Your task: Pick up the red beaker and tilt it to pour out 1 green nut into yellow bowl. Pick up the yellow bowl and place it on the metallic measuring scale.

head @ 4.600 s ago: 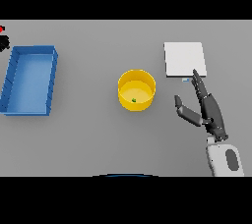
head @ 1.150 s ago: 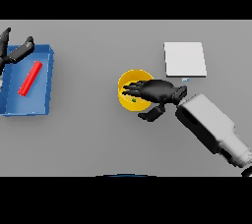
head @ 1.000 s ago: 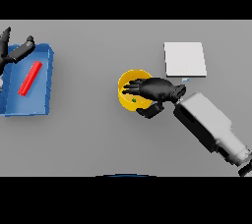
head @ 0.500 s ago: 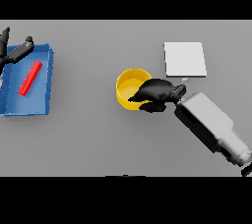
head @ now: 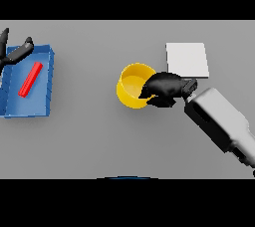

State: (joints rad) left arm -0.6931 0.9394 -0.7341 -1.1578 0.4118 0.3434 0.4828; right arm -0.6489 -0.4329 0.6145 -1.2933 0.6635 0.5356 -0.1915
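Observation:
The yellow bowl [head: 130, 86] sits at the table's middle, and my right hand [head: 164, 87] is curled round its right rim, gripping it. No green nut shows inside the bowl from here. The red beaker [head: 30, 78] lies on its side in the blue tray [head: 44, 106] at the left. Over the tray's far left corner my left hand [head: 15, 53] hovers with straight fingers, holding nothing. The metallic scale [head: 187, 59] is a pale square plate just beyond my right hand.
The blue tray stands along the left edge of the table. My right forearm [head: 221, 124] slants in from the lower right, crossing the table near the scale.
My right hand has closed its fingers round the bowl's right rim and the bowl has shifted slightly up and left. The left hand stays by the tray.

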